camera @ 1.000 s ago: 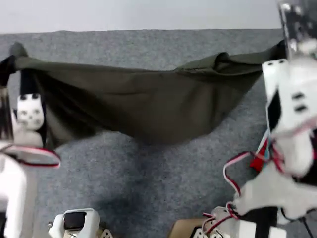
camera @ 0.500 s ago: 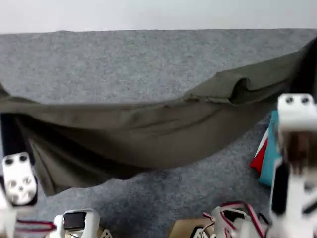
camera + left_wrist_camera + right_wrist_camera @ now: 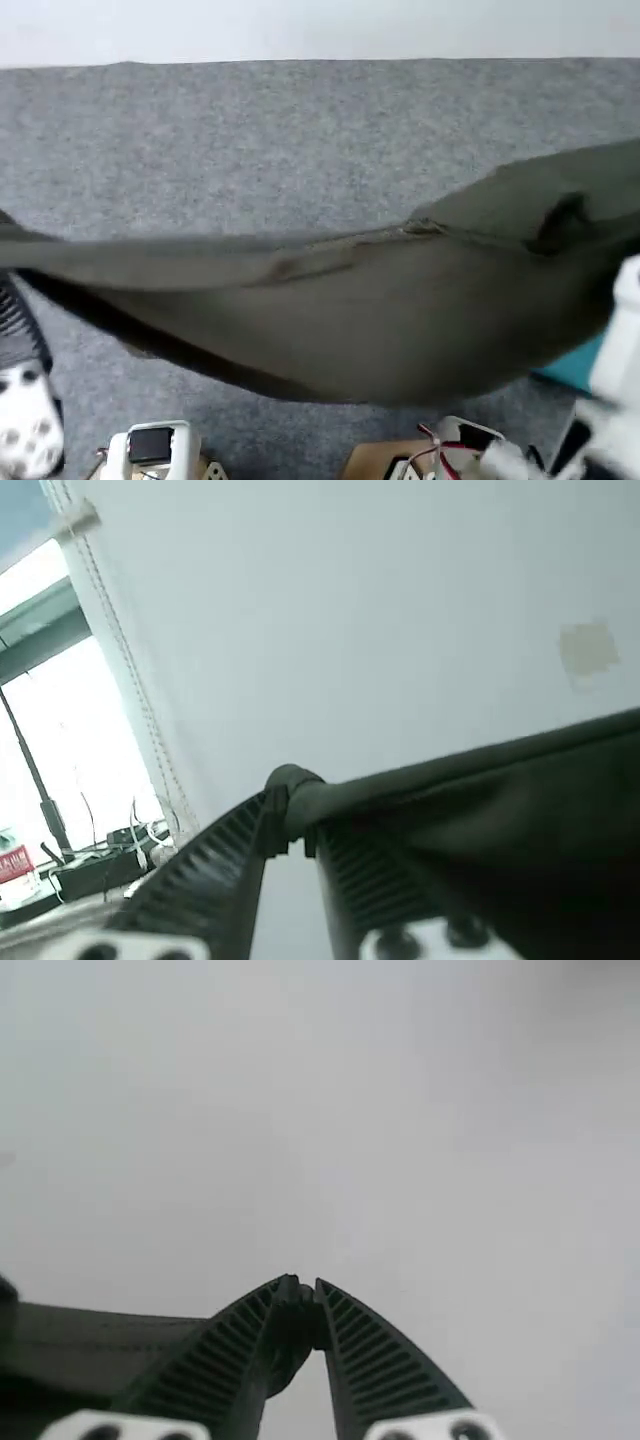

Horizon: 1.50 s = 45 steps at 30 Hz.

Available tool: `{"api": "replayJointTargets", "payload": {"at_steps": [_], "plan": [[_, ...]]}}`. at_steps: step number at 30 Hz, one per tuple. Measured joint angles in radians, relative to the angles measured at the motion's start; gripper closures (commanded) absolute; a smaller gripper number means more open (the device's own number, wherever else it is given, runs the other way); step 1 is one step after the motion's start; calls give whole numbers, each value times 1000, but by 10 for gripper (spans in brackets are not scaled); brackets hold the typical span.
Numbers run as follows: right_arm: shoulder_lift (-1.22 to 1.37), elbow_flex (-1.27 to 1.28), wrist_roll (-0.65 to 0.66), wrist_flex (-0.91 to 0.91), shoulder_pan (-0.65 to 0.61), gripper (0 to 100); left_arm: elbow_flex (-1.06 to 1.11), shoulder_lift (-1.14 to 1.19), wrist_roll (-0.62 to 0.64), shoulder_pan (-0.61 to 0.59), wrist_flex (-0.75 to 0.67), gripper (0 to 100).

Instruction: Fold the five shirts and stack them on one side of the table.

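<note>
High view: olive shirt slung mid-frame over grey table. Wrist views: left gripper, right gripper each pinched tight on shirt edge.

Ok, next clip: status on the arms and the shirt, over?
Left gripper shut on the olive shirt, right gripper shut on it too. Shirt stretched between them above the table. Teal cloth lies under one end.

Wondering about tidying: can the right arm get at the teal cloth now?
Probably not: the right gripper is shut on the olive shirt, and that shirt partly hides the teal cloth.
</note>
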Motion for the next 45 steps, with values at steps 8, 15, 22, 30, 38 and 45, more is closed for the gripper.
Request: {"api": "replayJointTargets", "payload": {"at_steps": [8,15,22,30,38,45], "plan": [[-77,-6,80,75,81,988,-6,-98,-95,0,-64,995],[-115,-11,86,146,84,988,-17,-152,-132,0,-64,995],[-14,-12,86,259,81,988,101,-155,-238,0,55,995],[278,6,86,433,-17,988,428,-160,-319,0,74,995],[555,6,86,443,-149,988,931,-153,-322,2,-272,995],[779,8,87,443,-261,988,1339,-144,-394,2,-658,995]]}}
